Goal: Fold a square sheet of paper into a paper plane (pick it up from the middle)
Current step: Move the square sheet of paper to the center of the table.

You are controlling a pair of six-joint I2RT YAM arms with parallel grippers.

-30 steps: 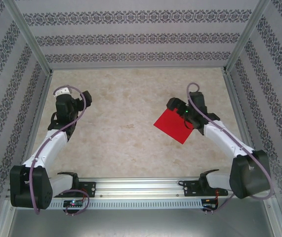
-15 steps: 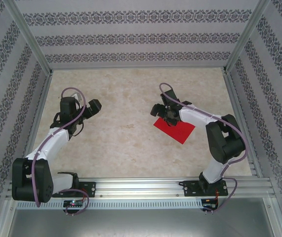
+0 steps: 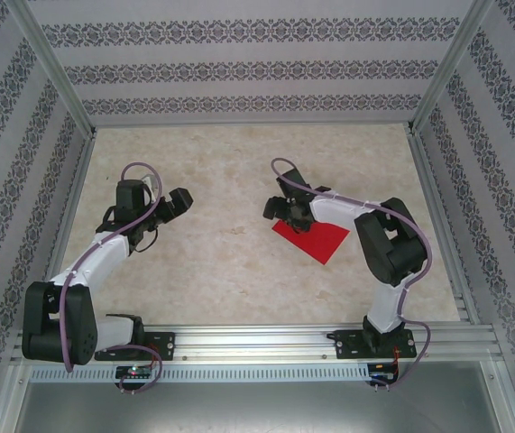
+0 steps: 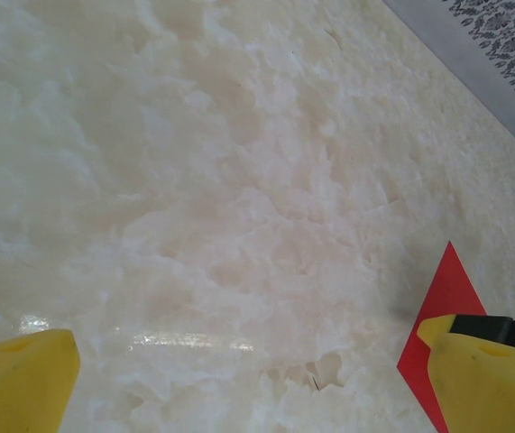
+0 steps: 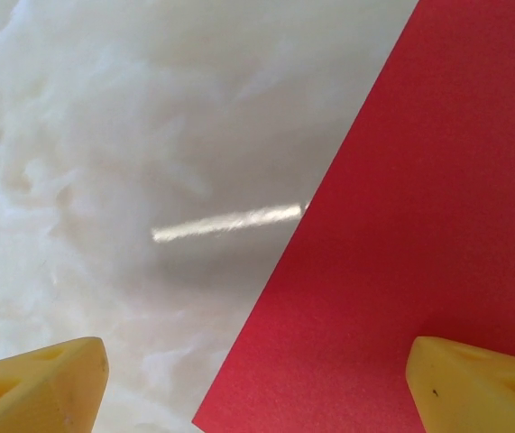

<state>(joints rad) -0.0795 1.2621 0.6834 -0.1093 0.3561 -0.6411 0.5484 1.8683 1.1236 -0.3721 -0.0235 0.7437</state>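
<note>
in the top view the right claw point(image 3: 284, 209) and the white arm behind it cover the far side of the bright red square sheet of paper point(image 3: 318, 242); whether a fingertip touches the paper is too small to tell. in the right wrist view the sheet runs out past the top, right and bottom edges, and that claw's yellow fingertips point(image 5: 36, 383) are cut off by the bottom edge. in the left wrist view the left claw point(image 4: 252, 383) is cut off the same way; its right-hand fingertip hides the sheet's lower part, and a dark shape point(image 4: 514, 332) at the right edge is too cropped to name
</note>
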